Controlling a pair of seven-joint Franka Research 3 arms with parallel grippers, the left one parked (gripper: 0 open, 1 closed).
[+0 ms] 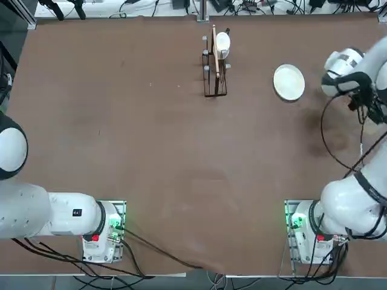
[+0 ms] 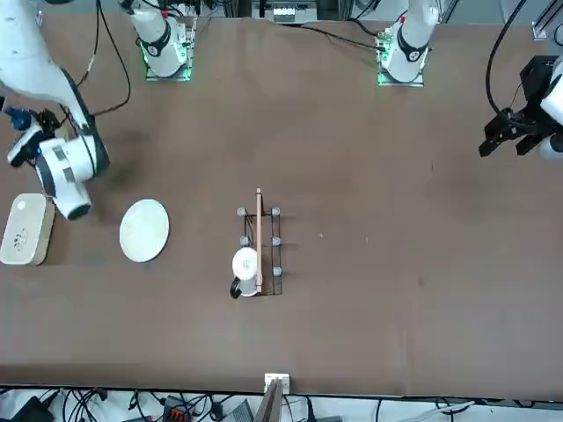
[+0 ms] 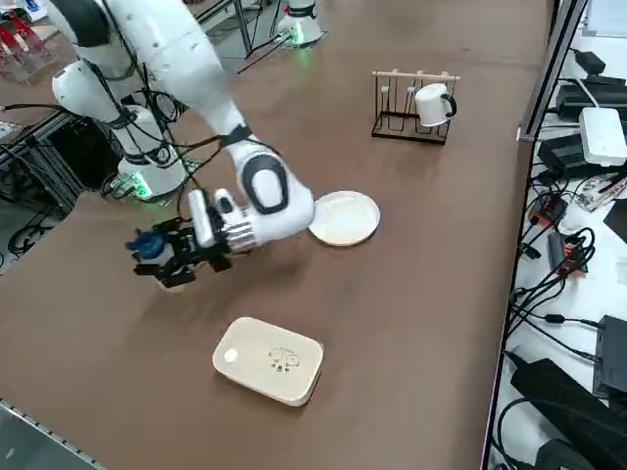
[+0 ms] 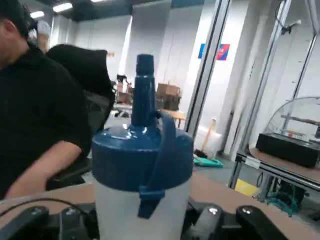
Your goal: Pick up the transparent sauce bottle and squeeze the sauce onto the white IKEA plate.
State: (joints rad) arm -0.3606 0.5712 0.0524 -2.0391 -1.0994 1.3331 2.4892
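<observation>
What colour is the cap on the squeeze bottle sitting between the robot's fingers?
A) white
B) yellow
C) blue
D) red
C: the wrist view shows the bottle between the fingers of the right gripper with a dark blue cap and nozzle on a clear whitish body; in the side view the same blue tip shows at the gripper, near the table's left edge.

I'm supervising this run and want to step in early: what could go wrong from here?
The right gripper is at the transparent sauce bottle, apart from the white IKEA plate; a hard grip might spill sauce early.
The cream box lies nearby and could be mistaken for the plate.
</observation>
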